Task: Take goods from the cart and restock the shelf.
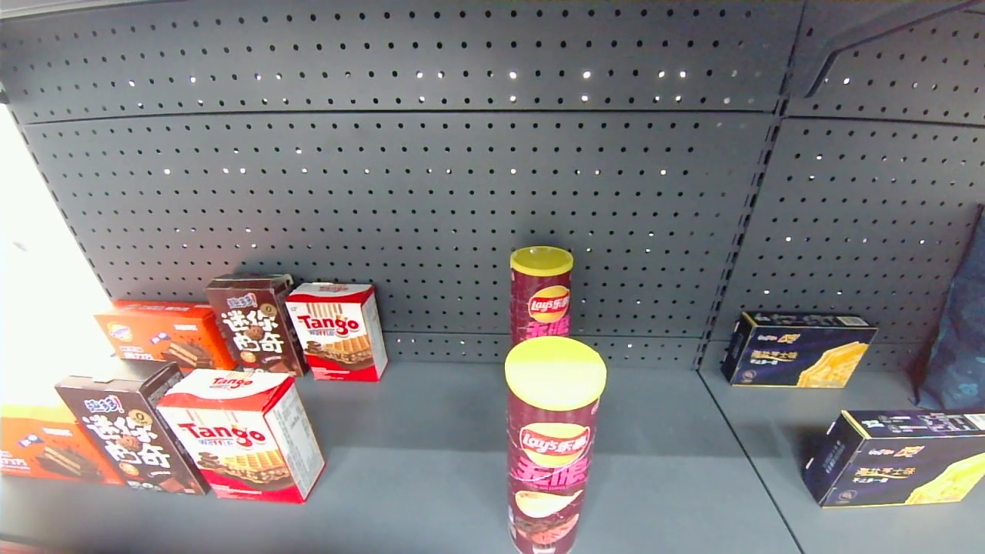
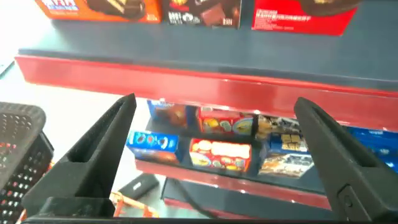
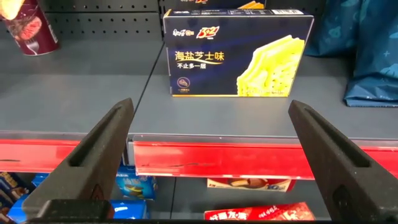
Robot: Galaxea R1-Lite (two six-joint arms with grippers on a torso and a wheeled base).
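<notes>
Both tools stand spread with nothing between their fingers. The left tool [image 2: 216,106] sits below the red front strip of the shelf [image 2: 205,74], facing blue and red packs [image 2: 221,152] stocked lower down, with a black mesh basket [image 2: 18,149] off to one side. The right tool [image 3: 211,107] faces that front strip just before a navy box [image 3: 235,56] printed with yellow wafers and white lettering, which stands near the front edge at the shelf's right end; a second navy box [image 1: 796,350] sits behind it by the pegboard back. Mid-shelf, a maroon can [image 1: 552,438] with a yellow lid and a round red-and-yellow logo stands upright near the front edge, and a second maroon can [image 1: 541,296] stands against the back. Toward the left end, an orange box [image 1: 165,335], a brown box [image 1: 254,323] with white lettering and a red-and-white box [image 1: 338,331] line the back, with a matching front row [image 1: 242,435] before them.
</notes>
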